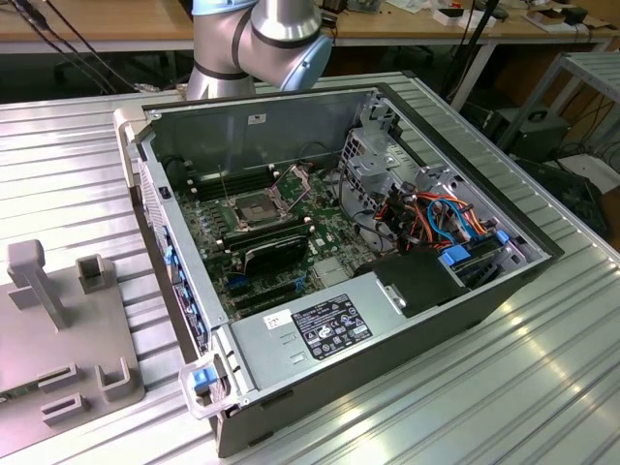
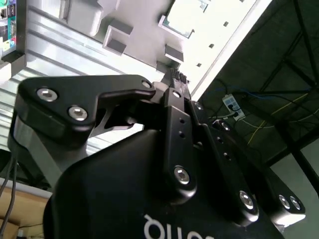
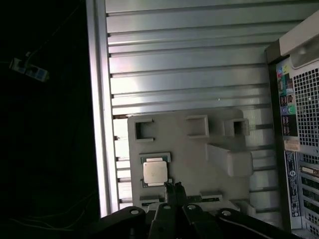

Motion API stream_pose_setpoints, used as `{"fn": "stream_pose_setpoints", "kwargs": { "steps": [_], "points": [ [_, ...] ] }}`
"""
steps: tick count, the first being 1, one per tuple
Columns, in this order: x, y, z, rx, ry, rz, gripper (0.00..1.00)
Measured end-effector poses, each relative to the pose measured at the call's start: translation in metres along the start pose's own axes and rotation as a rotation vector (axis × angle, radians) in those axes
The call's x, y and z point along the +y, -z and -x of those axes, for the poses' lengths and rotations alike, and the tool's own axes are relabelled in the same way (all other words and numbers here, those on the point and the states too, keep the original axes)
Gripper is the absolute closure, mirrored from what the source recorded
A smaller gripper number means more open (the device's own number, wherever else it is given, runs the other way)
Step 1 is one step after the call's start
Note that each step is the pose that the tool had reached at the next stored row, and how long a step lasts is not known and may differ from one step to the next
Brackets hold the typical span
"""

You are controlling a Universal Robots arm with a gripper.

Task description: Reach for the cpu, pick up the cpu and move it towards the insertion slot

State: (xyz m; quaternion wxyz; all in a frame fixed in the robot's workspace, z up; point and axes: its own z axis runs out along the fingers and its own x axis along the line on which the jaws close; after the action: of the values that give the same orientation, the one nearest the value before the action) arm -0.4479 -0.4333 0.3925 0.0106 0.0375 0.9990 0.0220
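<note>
The cpu (image 3: pixel 154 172) is a small pale square chip lying flat in a recess of a grey fixture plate (image 3: pixel 199 164); in the second wrist view the cpu (image 2: pixel 185 14) sits far beyond the fingertips. My gripper (image 3: pixel 173 187) hangs above the plate, its tips close to the chip's edge in the picture and apart from it. The fingers meet in a narrow point with nothing between them, as the gripper (image 2: pixel 174 79) also shows from the side. The insertion slot (image 1: pixel 254 210) lies on the motherboard inside the open computer case, with its metal retention plate (image 1: pixel 294 180) swung up.
The open computer case (image 1: pixel 455 291) stands on a ribbed metal table (image 1: pixel 77 165). The grey fixture plate (image 1: pixel 29 373), with upright blocks, lies at the exterior view's left. My arm (image 1: pixel 262 39) rises behind the case. Cables, a drive cage and a power supply box (image 1: pixel 320 329) fill the case.
</note>
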Motion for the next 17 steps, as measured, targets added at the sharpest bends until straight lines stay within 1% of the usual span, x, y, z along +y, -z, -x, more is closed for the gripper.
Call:
{"fn": "stream_pose_setpoints", "kwargs": {
  "steps": [1,15,16,17],
  "points": [
    [-0.0024,0.0001,-0.0087,0.0007,0.0,0.0,0.89],
    [-0.0025,0.0001,-0.0101,0.0006,0.0,0.0,0.89],
    [-0.0025,0.0001,-0.0102,0.0006,0.0,0.0,0.89],
    [-0.0025,0.0001,-0.0103,0.0006,0.0,0.0,0.83]
  ]
}}
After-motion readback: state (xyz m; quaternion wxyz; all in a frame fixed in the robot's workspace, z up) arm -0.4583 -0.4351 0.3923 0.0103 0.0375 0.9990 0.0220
